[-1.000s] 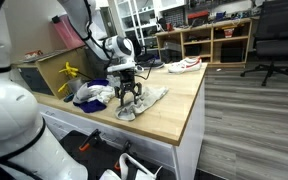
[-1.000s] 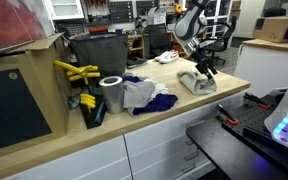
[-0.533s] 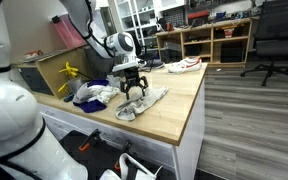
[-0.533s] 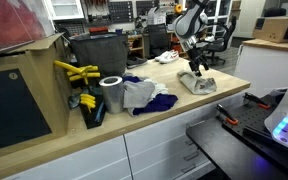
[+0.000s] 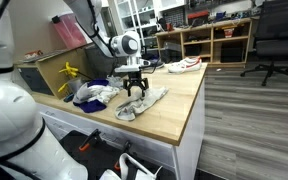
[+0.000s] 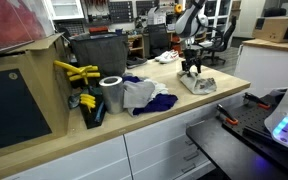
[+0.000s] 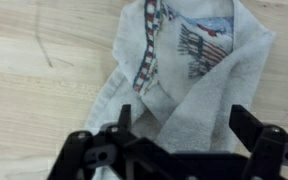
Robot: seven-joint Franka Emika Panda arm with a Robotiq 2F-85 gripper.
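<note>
A crumpled grey-white cloth (image 5: 142, 102) with a striped edge lies on the wooden table top, seen in both exterior views (image 6: 197, 83) and filling the wrist view (image 7: 189, 80). My gripper (image 5: 136, 89) hangs just above the cloth, open and empty, its two black fingers spread wide over it (image 7: 184, 125). It also shows in an exterior view (image 6: 191, 69) above the cloth's far end.
A pile of white and blue cloths (image 6: 142, 96), a metal cylinder, yellow tools (image 6: 76, 72) and a dark bin (image 6: 99, 52) stand on the same table. A white shoe (image 5: 183, 65) lies at the far end. Table edge (image 5: 196, 115) is near.
My gripper has shifted along the table toward the cloth's far end. The cloth stays lying where it was.
</note>
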